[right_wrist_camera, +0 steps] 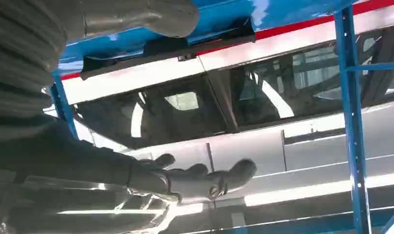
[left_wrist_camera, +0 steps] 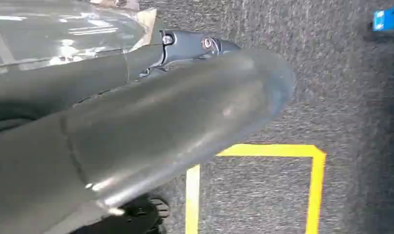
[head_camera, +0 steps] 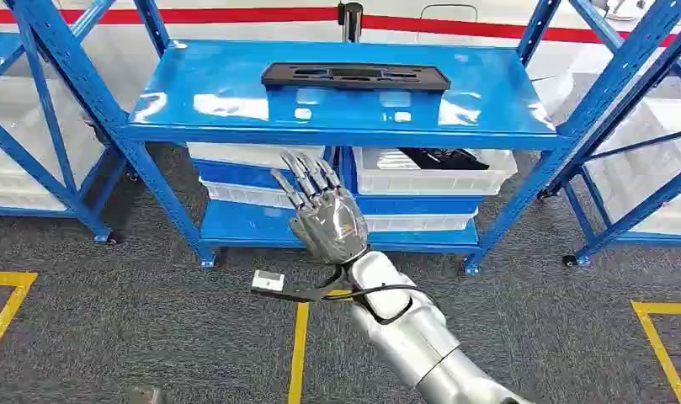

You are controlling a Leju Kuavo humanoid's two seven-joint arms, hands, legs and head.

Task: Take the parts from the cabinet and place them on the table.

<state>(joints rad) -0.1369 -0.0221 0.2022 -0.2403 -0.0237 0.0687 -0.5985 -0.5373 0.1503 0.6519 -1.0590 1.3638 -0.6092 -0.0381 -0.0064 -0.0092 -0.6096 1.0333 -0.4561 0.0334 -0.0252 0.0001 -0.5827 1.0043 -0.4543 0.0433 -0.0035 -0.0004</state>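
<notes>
1. Seen from the head view: right hand raised in front of the blue shelving rack, palm turned away, fingers spread and straight, holding nothing, just below the front edge of the top shelf.
2. On the top shelf, toward the back and near the middle: a long flat black part, lying flat, apart from the hand.
3. On the lower level of the same rack: white plastic bins, side by side; in the right one, more black parts, shapes not clear.
4. Below the right wrist: a small white-faced camera on a black bracket fixed to the wrist, out over the grey carpet floor with yellow tape lines.
5. More blue racks with translucent containers at both sides of the head view; a red stripe along the wall behind.
6. From the right wrist view, not visible from the head: underside of the black part against the blue shelf, with the thumb close by it but contact not possible to judge; darker fingers stretched out and apart, closed on nothing.
7. From the left wrist view: left hand very close to the lens, blurred, a thick grey shape over the carpet and a yellow taped rectangle; cannot tell whether spread or closed.
8. A small piece of blue rack at the corner of the left wrist view, well apart from the left hand.
</notes>
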